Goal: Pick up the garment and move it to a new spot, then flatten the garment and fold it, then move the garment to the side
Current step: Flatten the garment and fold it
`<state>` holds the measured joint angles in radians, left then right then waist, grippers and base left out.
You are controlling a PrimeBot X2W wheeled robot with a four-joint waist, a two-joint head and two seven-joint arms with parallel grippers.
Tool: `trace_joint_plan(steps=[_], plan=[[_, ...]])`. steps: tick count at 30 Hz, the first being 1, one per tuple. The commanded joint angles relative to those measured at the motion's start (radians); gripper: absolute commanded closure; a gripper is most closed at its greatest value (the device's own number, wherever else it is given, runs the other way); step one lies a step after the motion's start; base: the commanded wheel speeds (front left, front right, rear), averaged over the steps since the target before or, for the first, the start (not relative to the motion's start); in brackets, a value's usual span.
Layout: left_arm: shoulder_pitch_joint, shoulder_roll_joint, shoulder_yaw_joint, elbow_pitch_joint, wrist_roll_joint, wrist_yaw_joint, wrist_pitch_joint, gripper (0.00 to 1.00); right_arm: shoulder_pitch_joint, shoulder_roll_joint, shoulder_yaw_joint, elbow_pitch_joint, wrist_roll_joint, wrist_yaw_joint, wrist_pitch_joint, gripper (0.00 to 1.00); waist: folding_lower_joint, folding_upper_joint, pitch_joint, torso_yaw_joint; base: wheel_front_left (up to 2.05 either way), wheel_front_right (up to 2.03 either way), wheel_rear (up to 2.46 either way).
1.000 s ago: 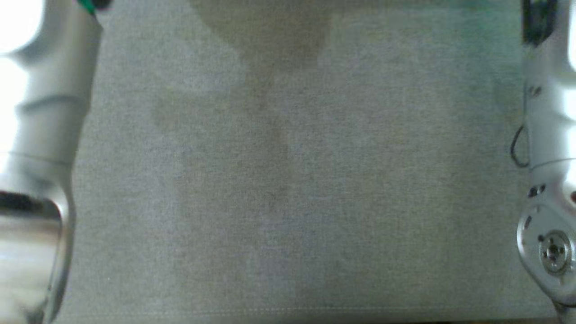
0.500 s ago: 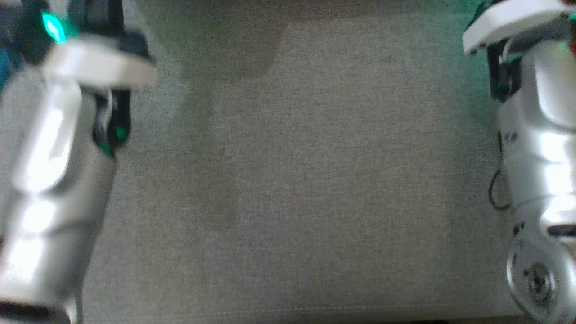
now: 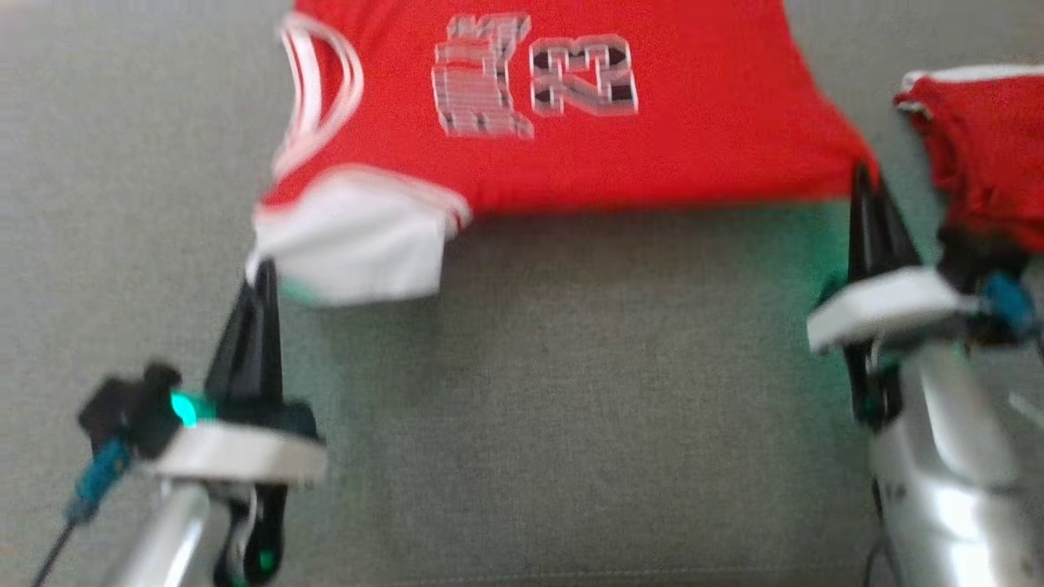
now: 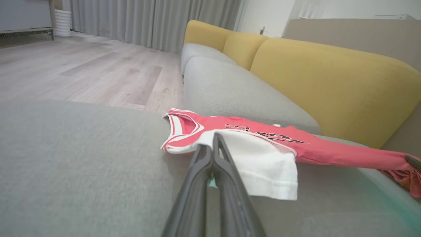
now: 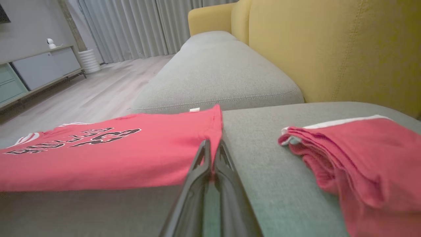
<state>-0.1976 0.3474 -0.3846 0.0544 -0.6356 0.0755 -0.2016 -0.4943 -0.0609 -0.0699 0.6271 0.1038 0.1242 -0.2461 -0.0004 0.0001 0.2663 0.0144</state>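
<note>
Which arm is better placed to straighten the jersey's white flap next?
Probably left. The left gripper is shut on the white flap; the right gripper pinches the opposite corner of the red jersey.

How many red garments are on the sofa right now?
2. The jersey lies spread ahead at centre; a second red garment sits to its right on the grey sofa seat. Others may lie out of frame.

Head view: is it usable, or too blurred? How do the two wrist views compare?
Head view: motion-blurred, the lettering on the red jersey smeared, green glow on the grey fabric sofa cushion. Left wrist view: jersey fairly sharp, near cushion soft. Right wrist view: sharpest, lettering readable, faint green tint beside the dark fingers.
</note>
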Motion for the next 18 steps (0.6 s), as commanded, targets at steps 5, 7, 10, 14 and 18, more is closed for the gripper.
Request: trace_joint_plan(steps=[5,7,10,14,18], plan=[[0.148,0.058,0.042,-0.146,-0.009,0.068,0.026,1.0,0.176,0.011,0.016,-0.171,0.032,0.007,0.062,1.0,0.0004,-0.0001,-0.133,0.018,0.0,0.0,0.0],[0.213,0.069,0.034,-0.193,-0.009,0.09,0.044,1.0,0.255,0.011,0.011,-0.247,0.034,0.007,0.101,1.0,0.0004,-0.0001,-0.161,0.023,0.0,0.0,0.0],[0.3,0.086,0.015,-0.25,-0.006,0.117,0.076,1.0,0.37,0.011,0.007,-0.359,0.042,0.007,0.162,1.0,0.0004,-0.0001,-0.201,0.027,0.0,0.0,0.0],[0.388,0.106,0.003,-0.31,-0.01,0.145,0.107,1.0,0.511,0.011,0.001,-0.493,0.052,0.007,0.244,1.0,0.0004,-0.0001,-0.238,0.034,0.0,0.0,0.0],[0.436,0.113,-0.01,-0.337,-0.024,0.155,0.131,1.0,0.609,0.011,-0.001,-0.58,0.051,0.007,0.317,1.0,0.0004,-0.0001,-0.256,0.038,0.0,0.0,0.0]])
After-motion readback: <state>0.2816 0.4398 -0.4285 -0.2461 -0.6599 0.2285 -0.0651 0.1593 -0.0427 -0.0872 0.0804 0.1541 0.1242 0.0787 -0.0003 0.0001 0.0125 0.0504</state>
